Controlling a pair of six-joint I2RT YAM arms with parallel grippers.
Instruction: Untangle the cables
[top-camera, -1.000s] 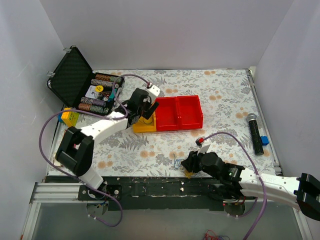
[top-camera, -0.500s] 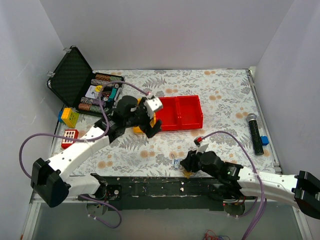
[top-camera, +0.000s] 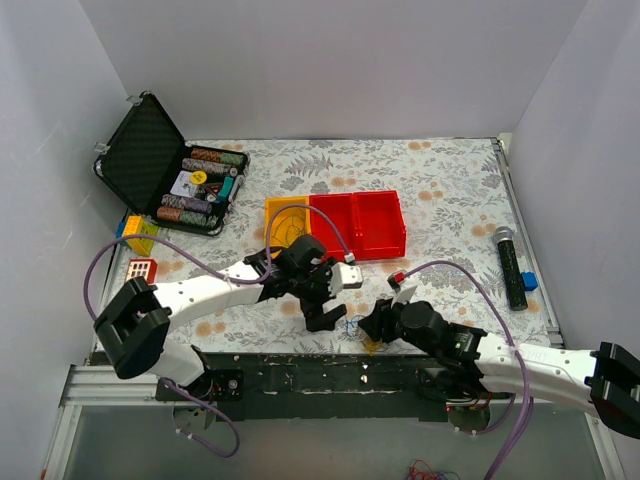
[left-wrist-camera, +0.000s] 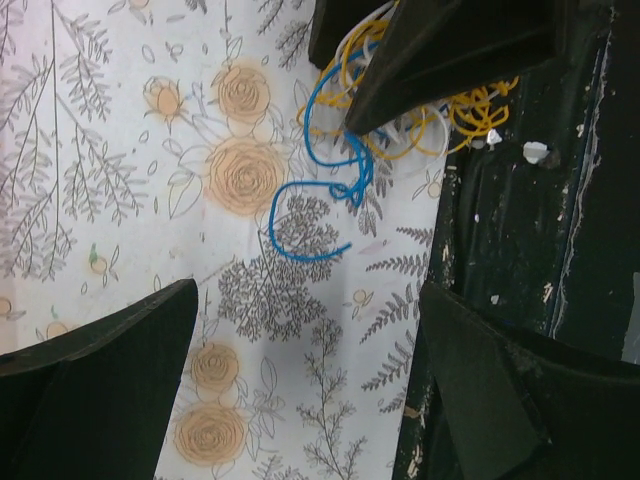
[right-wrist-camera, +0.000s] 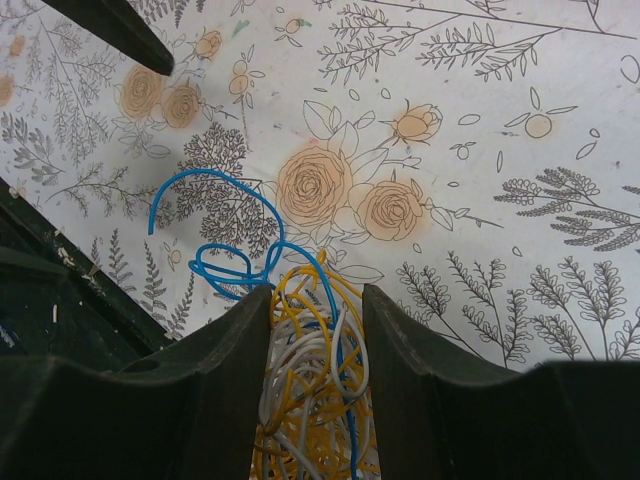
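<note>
Cables (right-wrist-camera: 312, 400) sit bunched at the near edge of the table (top-camera: 450, 190), pinched between the fingers of your right claw (right-wrist-camera: 315, 300), with 1 blue loop (right-wrist-camera: 200, 180) spilling out. Your left claw (left-wrist-camera: 305, 300) has left the yellow bin (top-camera: 285, 222) and now hangs beside them, jaws spread wide.

A table (top-camera: 450, 175) under a white cloth printed with grey fern leaves and pale orange roses fills the middle of the top view. Plain white walls close it in on three sides: a back wall (top-camera: 330, 70), a left wall (top-camera: 40, 220) and a right wall (top-camera: 590, 180). Along the table's near edge runs a scuffed black strip (top-camera: 320, 372) flecked with white, with a silver aluminium rail (top-camera: 90, 385) at its left end. Below it lies a dull grey floor (top-camera: 320, 450). The light is soft and even, casting only faint shadows.
</note>
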